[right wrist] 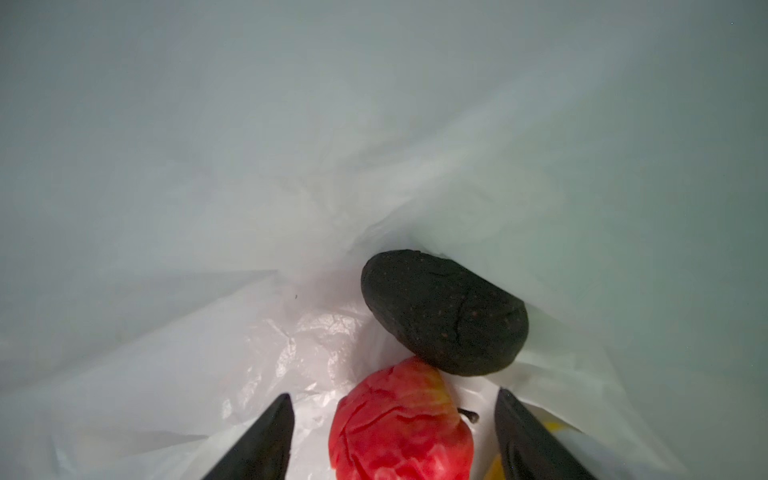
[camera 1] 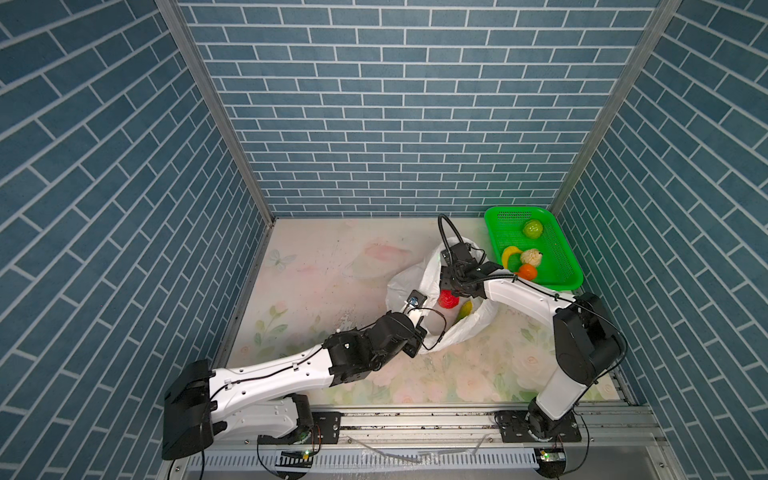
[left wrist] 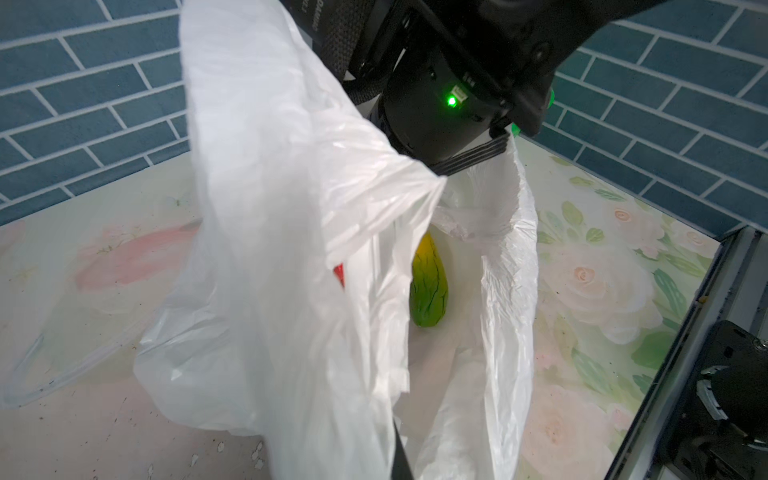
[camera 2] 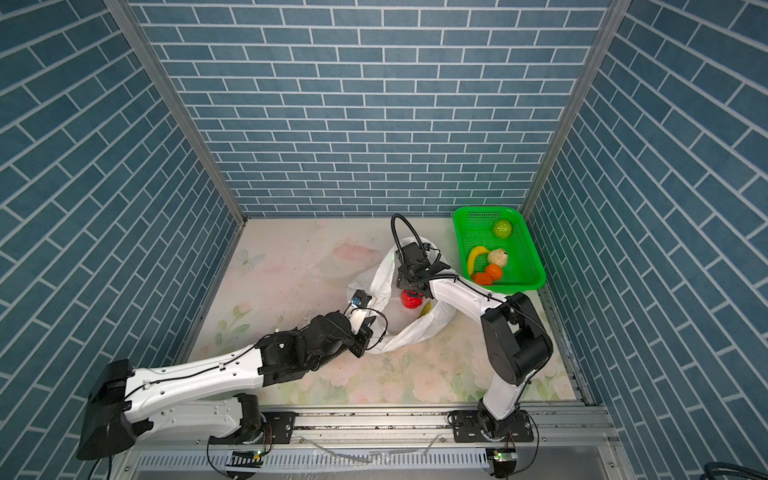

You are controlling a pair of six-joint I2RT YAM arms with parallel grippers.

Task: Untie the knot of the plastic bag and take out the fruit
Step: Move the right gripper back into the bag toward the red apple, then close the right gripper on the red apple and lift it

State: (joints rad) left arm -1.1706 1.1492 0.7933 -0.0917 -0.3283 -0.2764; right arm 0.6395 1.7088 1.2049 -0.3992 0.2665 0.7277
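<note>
Right jaws spread wide inside the plastic bag (camera 1: 401, 286), straddling the red fruit (right wrist: 399, 419) at bottom centre, not yet touching. Left jaws clenched on the bag's rim, holding it open. Sink lower, centre, squeeze gently; dark fruit (right wrist: 444, 311) crowds just behind.

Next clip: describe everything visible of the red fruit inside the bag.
The red fruit is a creased, waxy-looking toy piece with a yellowish patch and a short dark stem. It lies on the floor of the open white plastic bag, one end against the dark oval fruit. The right pincer is open, a finger on either side of it, neither visibly touching it.
</note>
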